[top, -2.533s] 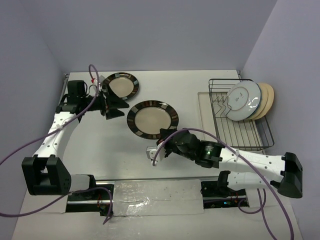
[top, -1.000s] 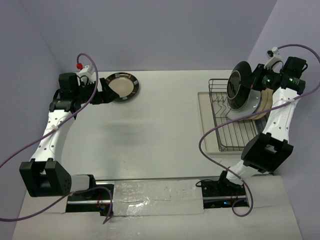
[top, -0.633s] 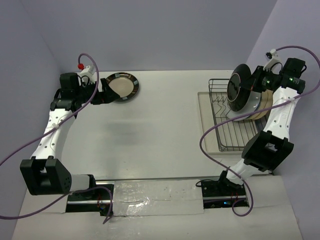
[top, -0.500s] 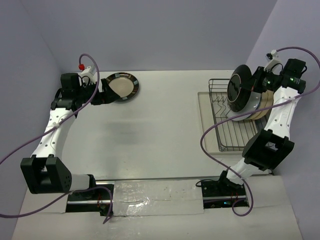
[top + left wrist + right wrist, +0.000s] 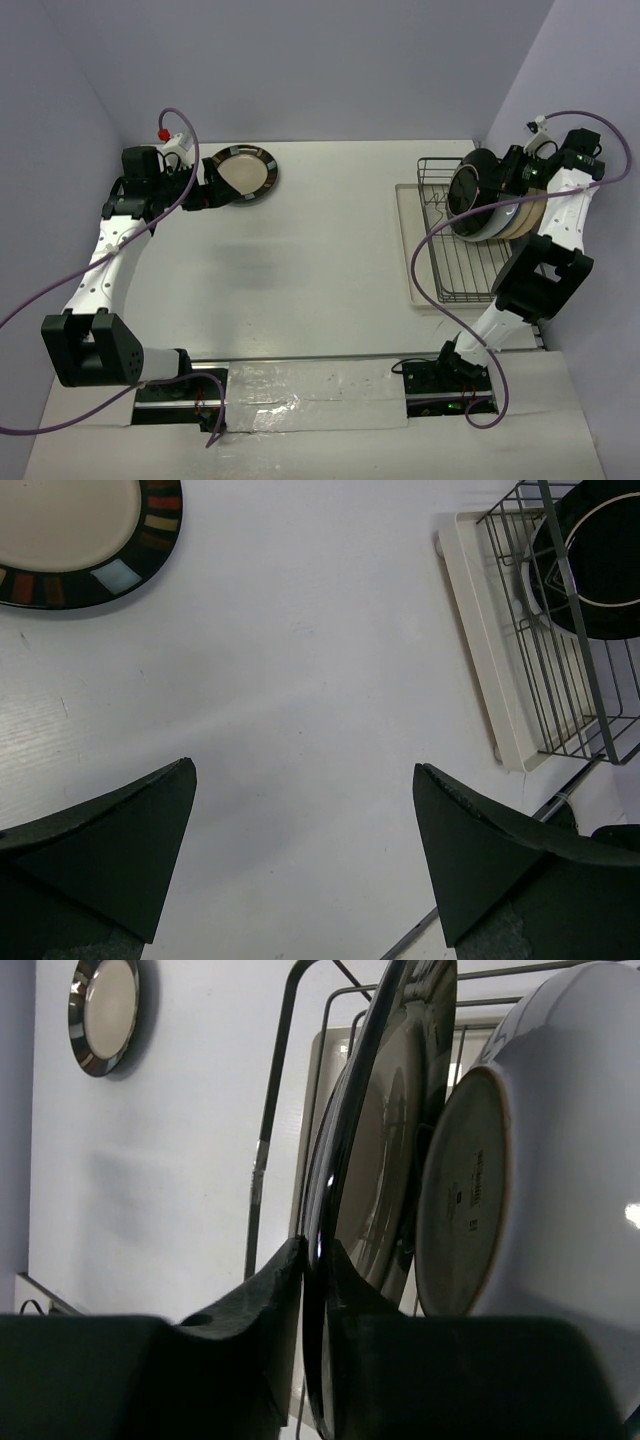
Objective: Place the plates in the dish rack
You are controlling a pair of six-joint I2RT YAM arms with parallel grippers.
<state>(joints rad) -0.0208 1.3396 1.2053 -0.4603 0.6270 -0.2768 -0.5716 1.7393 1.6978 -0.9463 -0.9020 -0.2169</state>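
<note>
The right claw point(image 5: 315, 1260) is seen nearly closed, its fingers pressed to either side of the rim of a striped plate point(image 5: 468, 195). This plate is held on edge inside the dish rack point(image 5: 465, 275) at the far right of the surface point(image 5: 330, 250). The plate's dark underside is turned twd the left. In the right wrist view it is stood just beside a pale plate point(image 5: 550, 1160), w/ a narrow gap seen btwn them higher up; whether they touch lower down cannot be told. Behind these, tan plates point(image 5: 524, 220) are leaned at the rack's right end; their number cannot be told. The rack is seated on a cream tray point(image 5: 408, 250)

The left claw point(image 5: 302, 768) is held fully spread w/ nothing btwn its fingers, above the surface at the far left. A second striped plate point(image 5: 240, 172) is laid flat on the surface just beside it, at the back-left, well apart from the rack. In the left wrist view only part of it is caught, at the top-left corner
</note>
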